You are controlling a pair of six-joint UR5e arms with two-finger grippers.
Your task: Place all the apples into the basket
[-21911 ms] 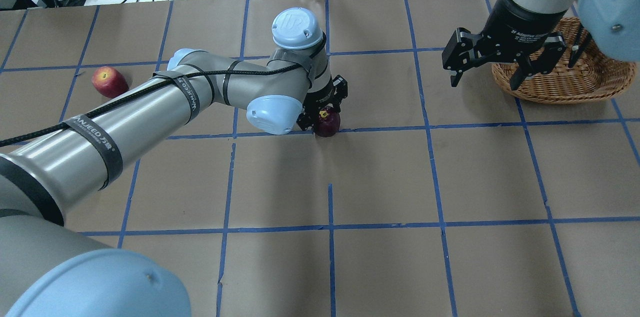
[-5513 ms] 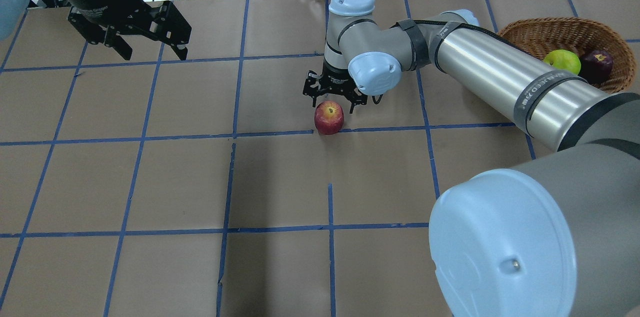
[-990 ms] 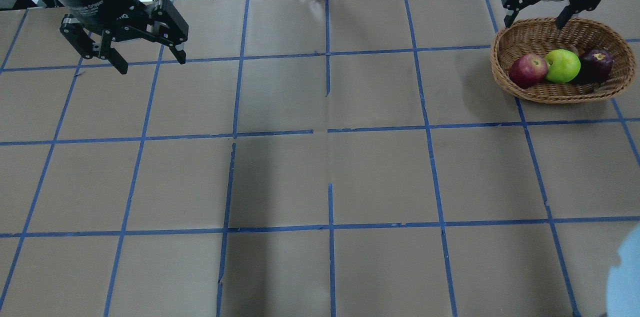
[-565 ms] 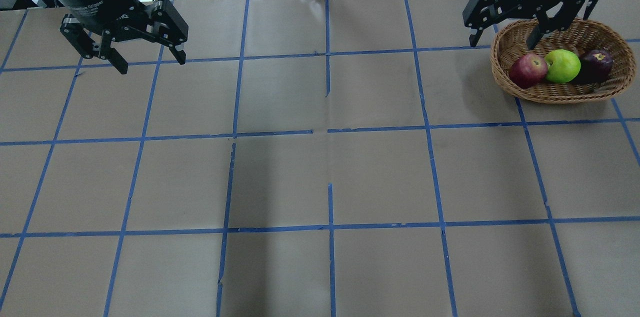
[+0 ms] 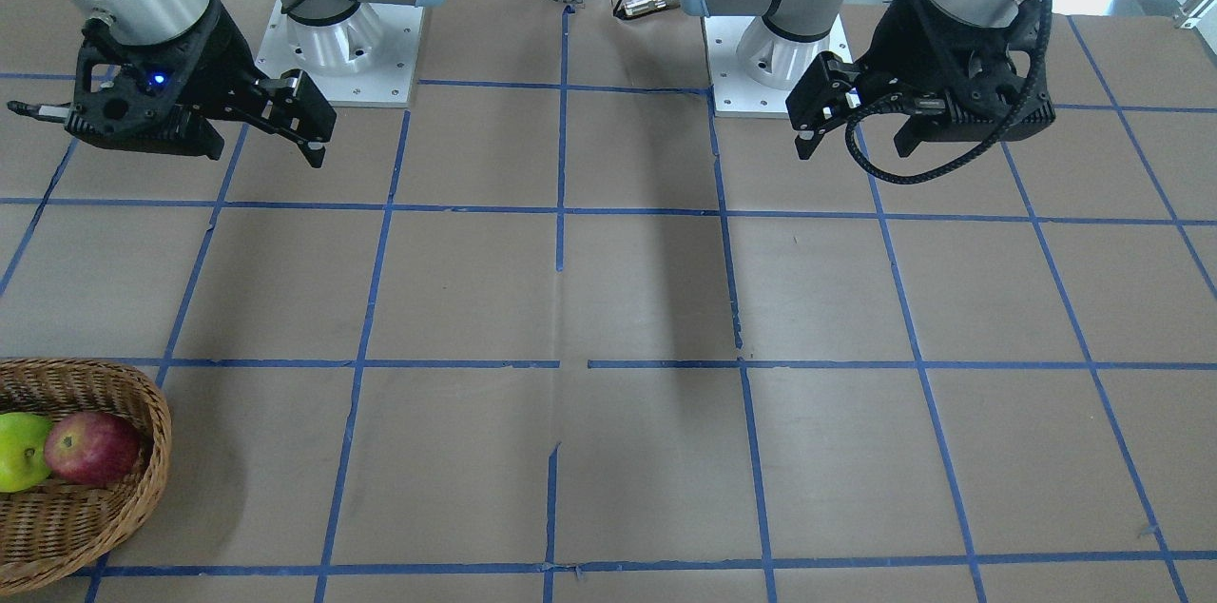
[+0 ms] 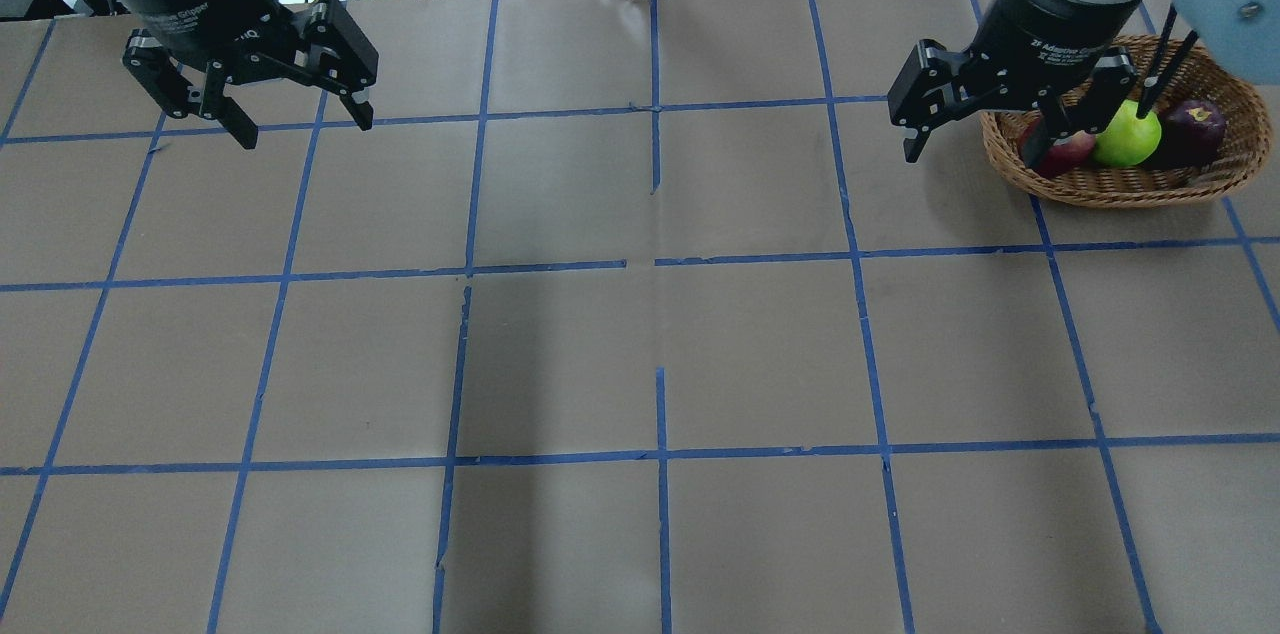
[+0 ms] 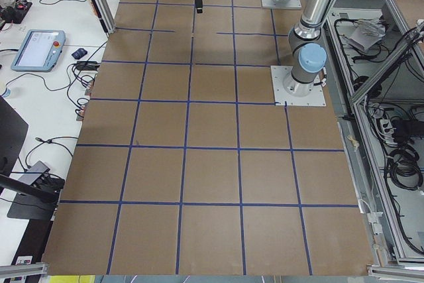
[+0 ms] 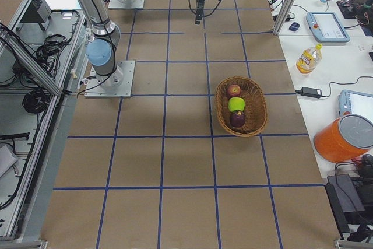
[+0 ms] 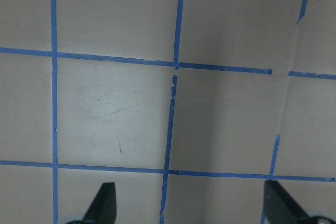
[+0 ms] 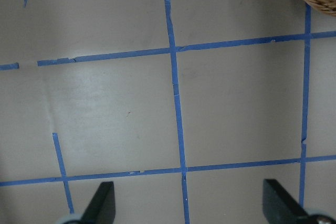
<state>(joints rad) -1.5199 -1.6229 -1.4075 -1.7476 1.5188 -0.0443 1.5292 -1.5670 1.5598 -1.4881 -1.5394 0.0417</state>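
Exterior right view is cleanest: red apple (image 8: 233, 90), green apple (image 8: 236, 104) and maroon apple (image 8: 237, 119) sit in a row inside the basket (image 8: 257, 109). In overhead, the right hand (image 6: 972, 156) overlaps the red apple. Front view crops out the maroon apple. The left hand (image 6: 305, 129) and right hand are both spread wide and empty above the tabletop (image 6: 660, 334).
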